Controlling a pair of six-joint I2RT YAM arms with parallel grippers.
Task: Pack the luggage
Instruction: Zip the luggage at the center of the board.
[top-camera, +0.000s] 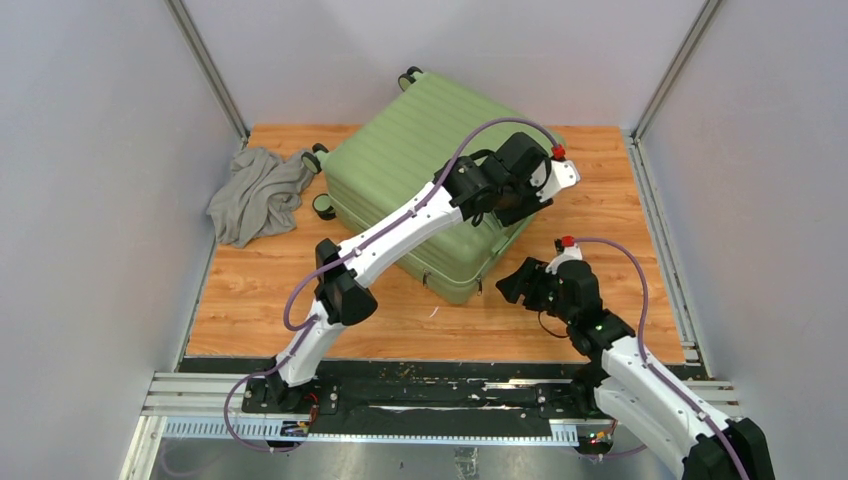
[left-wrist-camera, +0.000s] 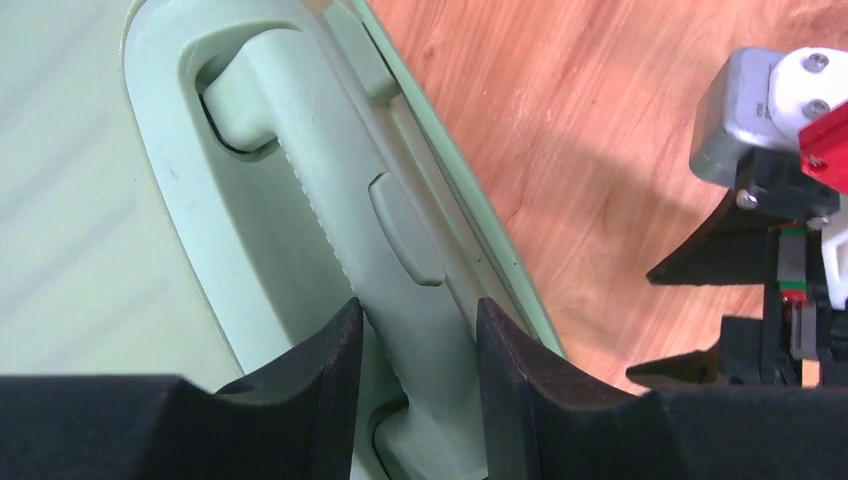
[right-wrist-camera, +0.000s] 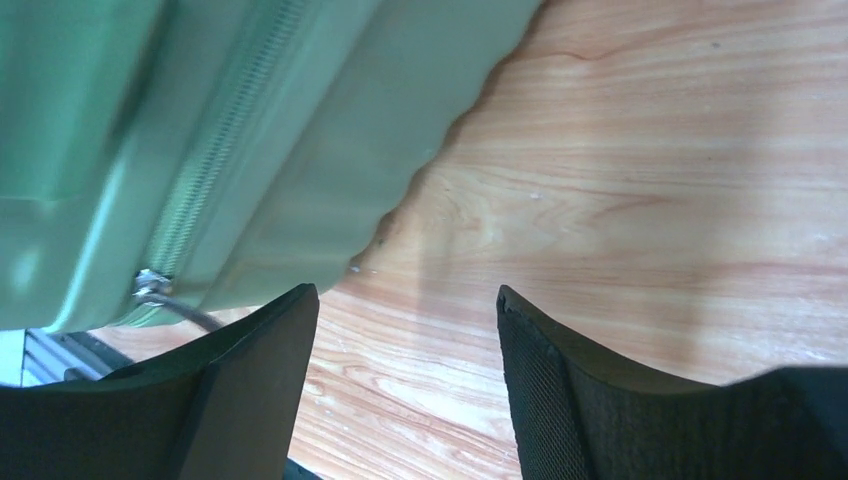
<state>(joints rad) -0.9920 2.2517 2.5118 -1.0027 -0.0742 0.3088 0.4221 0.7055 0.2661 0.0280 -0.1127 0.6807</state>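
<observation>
The left claw (left-wrist-camera: 415, 330) pinches the side handle (left-wrist-camera: 330, 150) of the suitcase (top-camera: 420, 150), likely to steady it. The right claw (right-wrist-camera: 405, 330) hangs open and empty beside the zipper pull (right-wrist-camera: 150, 285), probably to unzip.

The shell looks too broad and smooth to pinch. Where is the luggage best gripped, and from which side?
Grip the luggage by its handle bar, from above, one finger on each side. The bar is narrow and stands clear of its recess, so jaws can close around it, as the left claw straddles it.
</observation>
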